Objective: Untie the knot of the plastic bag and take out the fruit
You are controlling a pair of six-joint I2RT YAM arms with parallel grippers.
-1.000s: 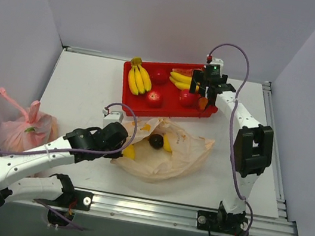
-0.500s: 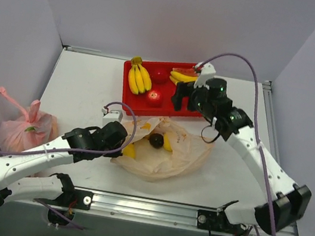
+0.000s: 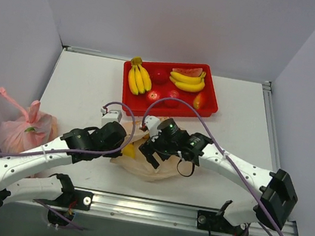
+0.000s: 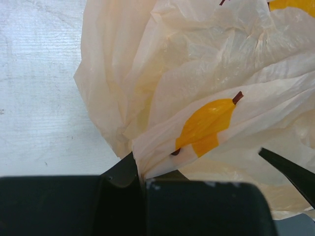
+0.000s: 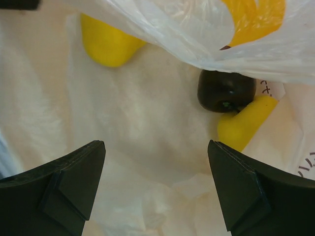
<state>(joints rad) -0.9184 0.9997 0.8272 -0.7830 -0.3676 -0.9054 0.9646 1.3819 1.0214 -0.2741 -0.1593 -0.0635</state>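
Observation:
The peach-orange plastic bag lies open in front of the arms; no knot shows. My left gripper is shut on a fold of the bag's edge and holds it up. My right gripper is open over the bag's mouth, its fingers spread above the film inside. Inside the bag, the right wrist view shows a dark plum-like fruit and two yellow fruits. One yellow fruit shows from above.
The red tray at the back holds two banana bunches, a watermelon slice, red apples and an orange fruit. A pink knotted bag sits at the left wall.
My right arm swung from the red tray down to the bag's mouth, its gripper now empty and open. An orange fruit now lies in the tray. My left gripper kept its hold.

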